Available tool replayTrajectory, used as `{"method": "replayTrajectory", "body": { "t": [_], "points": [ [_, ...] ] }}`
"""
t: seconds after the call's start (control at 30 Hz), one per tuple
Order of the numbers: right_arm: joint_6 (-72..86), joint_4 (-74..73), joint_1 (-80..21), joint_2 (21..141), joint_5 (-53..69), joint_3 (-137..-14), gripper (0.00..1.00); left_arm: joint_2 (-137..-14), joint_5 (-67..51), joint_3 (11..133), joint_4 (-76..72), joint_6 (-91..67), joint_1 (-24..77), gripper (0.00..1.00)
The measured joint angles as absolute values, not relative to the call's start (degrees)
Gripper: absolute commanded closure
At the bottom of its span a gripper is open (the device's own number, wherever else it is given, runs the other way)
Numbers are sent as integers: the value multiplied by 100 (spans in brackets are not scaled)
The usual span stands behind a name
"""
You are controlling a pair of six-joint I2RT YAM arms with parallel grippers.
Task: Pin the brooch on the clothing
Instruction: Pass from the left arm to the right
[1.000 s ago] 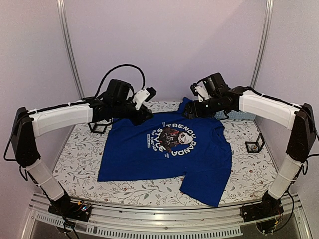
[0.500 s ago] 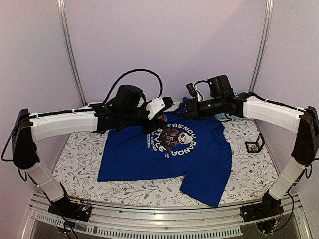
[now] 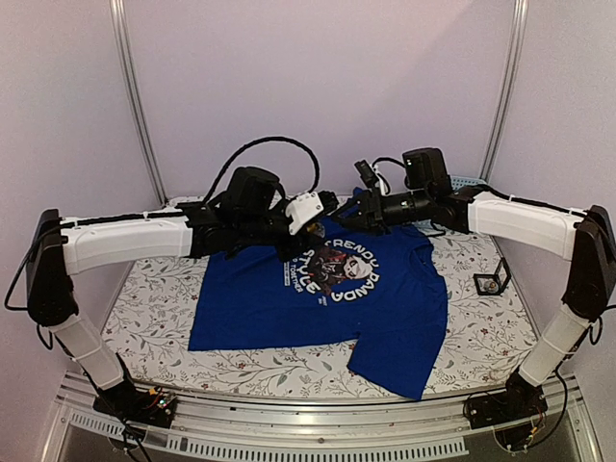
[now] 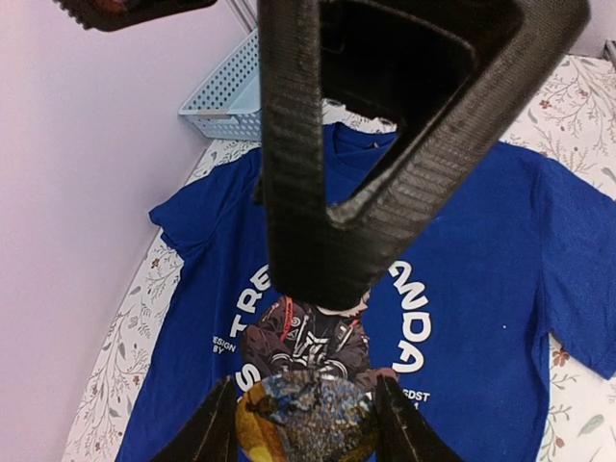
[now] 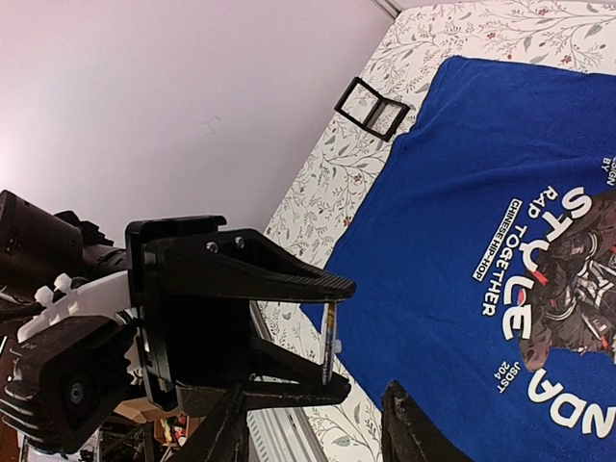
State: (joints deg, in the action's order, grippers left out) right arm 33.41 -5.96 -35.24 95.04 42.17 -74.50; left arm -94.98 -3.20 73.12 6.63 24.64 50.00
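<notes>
Left pincer (image 4: 306, 435) around brooch (image 4: 303, 412), lower edge out of frame.

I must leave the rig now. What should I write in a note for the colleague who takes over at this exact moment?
Left pincer: shut on the round brooch, held in the air over the shirt's chest print.
Right pincer: jaws apart, close beside the brooch, gripping nothing that shows.
Blue panda T-shirt: flat on the floral table, print facing up.
Done: the brooch is picked up and is over the shirt.
Left: fasten the brooch to the fabric and let go. It is not pinned yet.
</notes>
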Motion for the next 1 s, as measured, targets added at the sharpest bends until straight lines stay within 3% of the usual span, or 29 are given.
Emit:
{"method": "replayTrajectory", "body": {
  "t": [0.23,0.67,0.87,1.0],
  "points": [
    [3435,-469,-3597,9810,4283,-7450,55,-9529,-287,7312,661,2491,5006,63],
    [3518,-362,-3710,10145,4482,-7572,70,-9544,-259,7312,648,2497,5015,63],
    [3533,-340,-3719,10250,4589,-7616,83,-9614,-252,7312,626,2506,5017,63],
    [3557,-329,-3728,10298,4659,-7669,98,-9633,-250,7312,626,2510,5019,63]
  ]
}}
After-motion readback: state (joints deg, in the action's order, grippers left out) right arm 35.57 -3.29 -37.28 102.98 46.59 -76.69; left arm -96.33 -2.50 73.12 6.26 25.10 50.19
